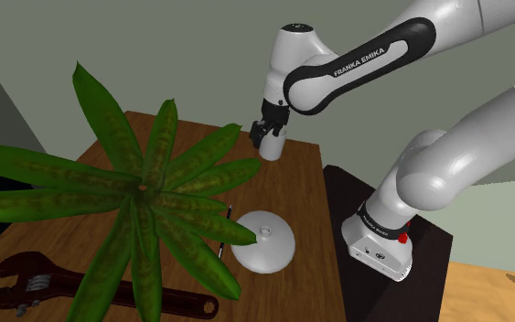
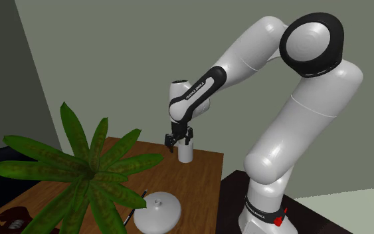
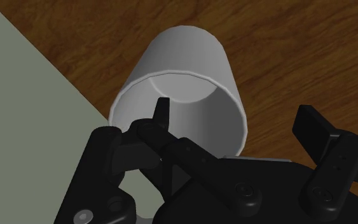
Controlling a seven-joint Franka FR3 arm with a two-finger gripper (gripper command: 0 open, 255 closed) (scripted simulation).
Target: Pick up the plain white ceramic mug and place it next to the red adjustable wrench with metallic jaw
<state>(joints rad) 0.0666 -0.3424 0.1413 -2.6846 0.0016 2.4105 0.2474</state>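
Note:
The white mug (image 1: 273, 146) stands upright near the table's far edge, close to the wall; I see no handle on it. My black gripper (image 1: 266, 131) is right on top of it, also seen as gripper (image 2: 179, 141) over mug (image 2: 186, 153). In the wrist view the gripper (image 3: 238, 113) is open: one finger (image 3: 163, 111) reaches inside the mug (image 3: 184, 63), the other stands outside its wall, and neither presses on it. The dark red wrench (image 1: 26, 282) lies at the table's near corner in the shoulder view's lower left, partly behind leaves; wrench (image 2: 11, 219).
A large green plant (image 1: 145, 197) rises over the table's middle and left. A white domed object (image 1: 266, 243) sits near the stand-side edge, a thin dark stick (image 1: 225, 227) beside it. The dark stand (image 1: 374, 274) borders the wooden table (image 1: 301, 192). A grey-green wall runs behind.

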